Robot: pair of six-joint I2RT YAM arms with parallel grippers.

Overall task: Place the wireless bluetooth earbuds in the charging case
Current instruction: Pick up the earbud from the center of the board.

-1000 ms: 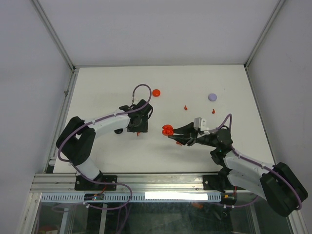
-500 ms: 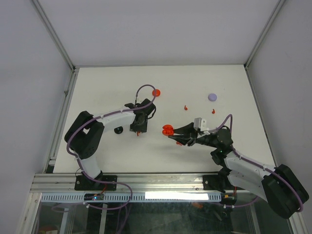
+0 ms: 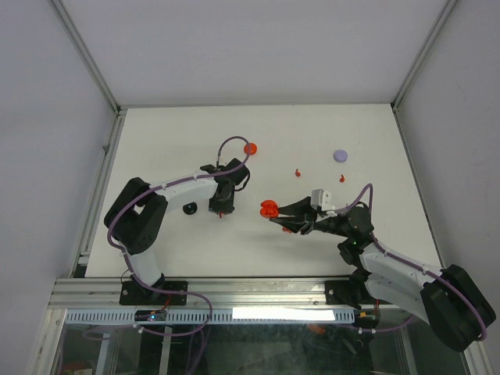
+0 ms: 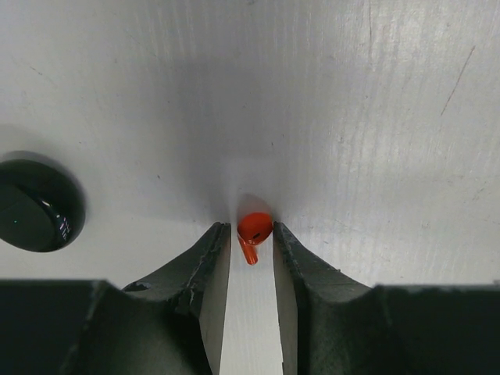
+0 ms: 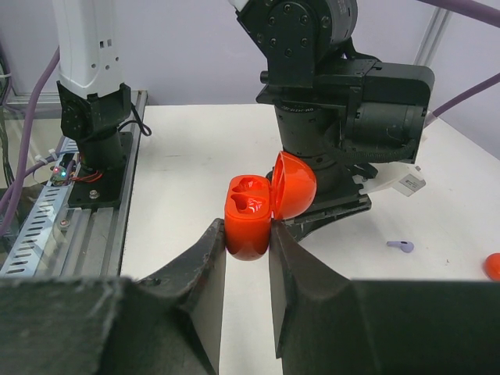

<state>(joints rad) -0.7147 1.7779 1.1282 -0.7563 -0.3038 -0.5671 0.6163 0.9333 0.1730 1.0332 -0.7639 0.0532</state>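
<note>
— What's moved?
— The left gripper (image 4: 249, 232) has come down slightly, and its jaws have narrowed.
— Holding anything?
— A red earbud (image 4: 255, 225) lies between its tips, left of the worktop's middle. I can't tell if it's pinched.
— And the right gripper (image 5: 246, 234)?
— Clamped on the open red charging case (image 5: 248, 223), above mid-worktop.

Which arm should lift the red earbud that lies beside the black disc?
Left. The left gripper is down over the red earbud, its jaws close on either side. The right gripper is clamped on the red charging case, lid open, so it is occupied.
</note>
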